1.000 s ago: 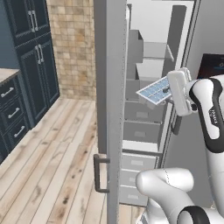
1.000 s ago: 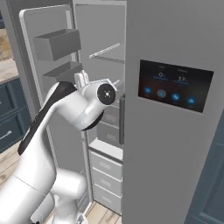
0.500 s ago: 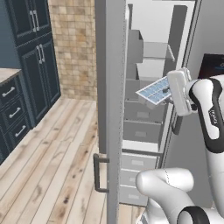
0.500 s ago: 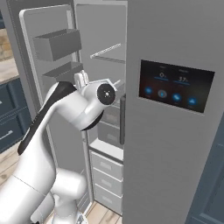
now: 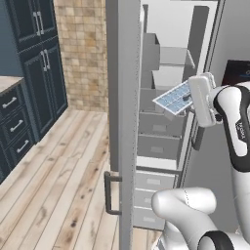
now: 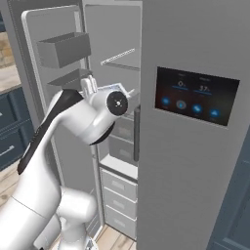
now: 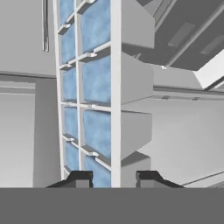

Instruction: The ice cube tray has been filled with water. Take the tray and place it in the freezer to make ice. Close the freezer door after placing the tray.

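Observation:
My gripper (image 5: 189, 100) is shut on one end of the ice cube tray (image 5: 173, 97), a small white grid tray held tilted in the air in front of the freezer's (image 5: 163, 63) open compartment, level with its middle shelves. In the hand view the tray (image 7: 115, 87) runs up from between my fingertips (image 7: 79, 178), and pale blue water (image 7: 97, 81) fills its cells. The freezer door (image 5: 125, 122) stands wide open, edge-on to the left of the tray, its dark handle (image 5: 110, 193) low down. From the right, my wrist (image 6: 116, 102) hides most of the tray.
Grey drawers (image 5: 157, 145) and shelves fill the freezer below the tray. The open door carries grey bins (image 6: 64, 49). The neighbouring grey door with a dark display panel (image 6: 196, 95) is shut. Dark blue cabinets (image 5: 34, 63) stand left across a wooden floor (image 5: 63, 185).

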